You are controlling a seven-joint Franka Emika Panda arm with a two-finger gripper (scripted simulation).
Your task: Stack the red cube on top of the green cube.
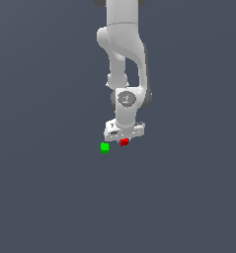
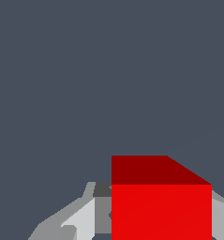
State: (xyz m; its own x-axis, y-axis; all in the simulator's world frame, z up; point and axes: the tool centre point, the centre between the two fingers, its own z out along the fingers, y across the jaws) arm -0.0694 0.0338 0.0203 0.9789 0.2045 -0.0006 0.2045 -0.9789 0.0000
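Note:
The red cube (image 1: 124, 142) sits between the fingers of my white gripper (image 1: 123, 139), right under the hand. In the wrist view the red cube (image 2: 161, 206) fills the space between the two grey fingers (image 2: 101, 213), which press against its sides. The gripper is shut on it. The green cube (image 1: 105, 147) lies on the dark grey floor a short way toward the exterior view's left of the red cube, apart from it. The green cube does not show in the wrist view.
The dark grey floor (image 1: 50, 197) spreads all around with nothing else on it. The white arm (image 1: 124, 54) rises straight above the gripper.

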